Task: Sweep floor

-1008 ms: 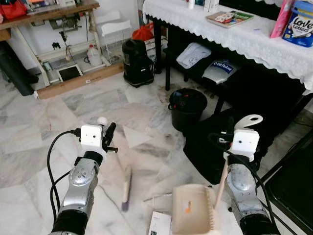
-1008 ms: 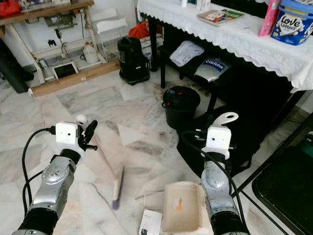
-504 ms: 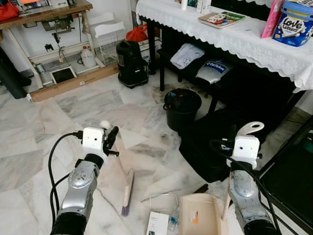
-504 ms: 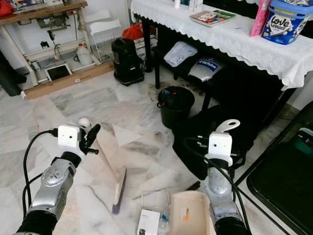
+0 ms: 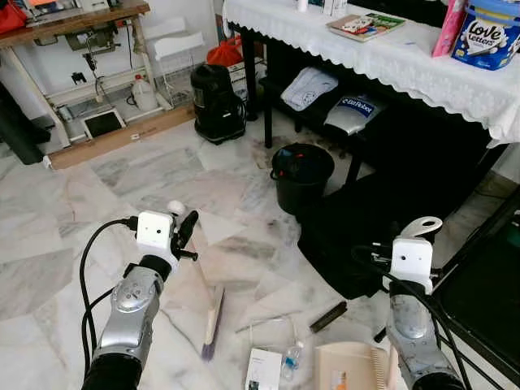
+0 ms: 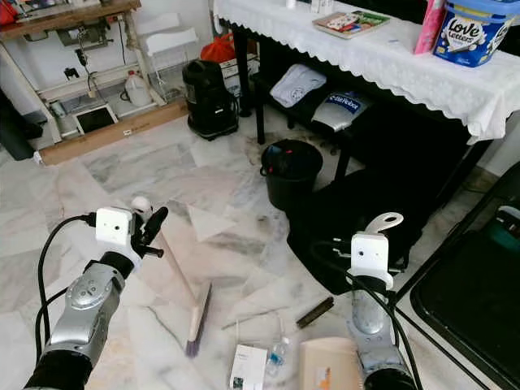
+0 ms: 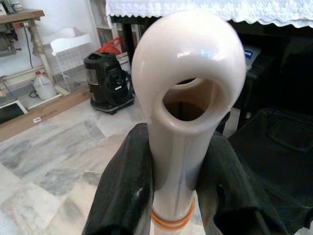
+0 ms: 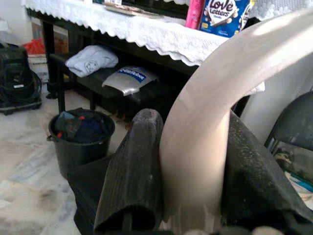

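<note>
My left gripper (image 5: pixel 182 233) is shut on the cream handle (image 7: pixel 187 127) of a small broom. Its brush head (image 5: pixel 213 319) rests on the marble floor just ahead of me. My right gripper (image 8: pixel 194 161) is shut on the curved cream handle (image 5: pixel 421 226) of a beige dustpan (image 5: pixel 351 370), which lies low on the floor at my right. Between broom and dustpan lie a white card (image 5: pixel 262 370), a small plastic bottle (image 5: pixel 290 360), a dark stick (image 5: pixel 328 316) and a thin straw (image 5: pixel 264 322).
A black bucket (image 5: pixel 301 174) and a black bag (image 5: pixel 370 236) stand ahead beside a table with a white lace cloth (image 5: pixel 390 57). A black vacuum cleaner (image 5: pixel 218 104) sits further back. A dark chair (image 5: pixel 487 292) is close on my right.
The dustpan has drawn back toward me and to the right, uncovering the bottle and dark stick. The broom has hardly moved. The camera has shifted slightly.
</note>
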{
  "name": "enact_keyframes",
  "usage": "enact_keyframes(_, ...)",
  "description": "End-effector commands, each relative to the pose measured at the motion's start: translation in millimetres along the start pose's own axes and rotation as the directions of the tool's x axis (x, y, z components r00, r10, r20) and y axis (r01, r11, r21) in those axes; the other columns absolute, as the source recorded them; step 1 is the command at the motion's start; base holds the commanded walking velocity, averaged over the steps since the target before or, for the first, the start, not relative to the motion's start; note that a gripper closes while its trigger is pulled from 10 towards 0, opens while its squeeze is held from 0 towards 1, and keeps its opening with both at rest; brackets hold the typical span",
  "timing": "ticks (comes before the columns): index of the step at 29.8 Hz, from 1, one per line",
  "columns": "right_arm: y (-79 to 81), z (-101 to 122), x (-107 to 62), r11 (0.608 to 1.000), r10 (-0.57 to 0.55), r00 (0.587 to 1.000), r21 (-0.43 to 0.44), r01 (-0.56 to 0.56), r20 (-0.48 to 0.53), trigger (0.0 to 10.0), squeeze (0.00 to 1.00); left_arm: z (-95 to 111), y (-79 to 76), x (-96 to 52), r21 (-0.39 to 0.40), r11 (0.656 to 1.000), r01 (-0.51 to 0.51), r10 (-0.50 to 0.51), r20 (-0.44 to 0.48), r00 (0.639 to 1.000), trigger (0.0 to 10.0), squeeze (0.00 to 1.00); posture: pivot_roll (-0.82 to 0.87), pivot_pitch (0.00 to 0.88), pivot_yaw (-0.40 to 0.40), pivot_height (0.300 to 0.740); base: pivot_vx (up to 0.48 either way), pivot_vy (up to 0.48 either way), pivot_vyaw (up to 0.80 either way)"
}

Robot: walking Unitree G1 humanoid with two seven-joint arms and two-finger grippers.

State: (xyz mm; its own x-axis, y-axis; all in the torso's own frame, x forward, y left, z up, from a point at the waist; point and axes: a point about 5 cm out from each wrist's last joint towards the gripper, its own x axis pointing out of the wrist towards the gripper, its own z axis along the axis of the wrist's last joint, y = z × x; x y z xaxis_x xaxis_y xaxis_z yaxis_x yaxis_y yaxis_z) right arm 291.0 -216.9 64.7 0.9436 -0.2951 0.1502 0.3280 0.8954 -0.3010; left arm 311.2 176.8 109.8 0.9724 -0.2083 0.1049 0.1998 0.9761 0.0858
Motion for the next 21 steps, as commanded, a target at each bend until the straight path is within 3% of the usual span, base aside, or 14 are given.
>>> enact_keyframes(1,1.1,3,1.9,1.000,0.007,1.000,-0.020,-0.007,0.028,10.0,0.00,6,4.1,-1.2,0.005,1.000,0.005,-0.005,0.019,1.000,10.0,0.00,-0.04,0.088,0.084,0.740,0.000,0.000,0.00)
enact_keyframes(21,19.8,6,0.8,0.991,0.034,0.995,-0.132,-0.021,0.092,10.0,0.00,11,6.3,-0.5,0.009,1.000,0.027,-0.027,0.027,0.999,10.0,0.00,-0.02,0.086,0.111,0.740,0.000,0.000,0.00)
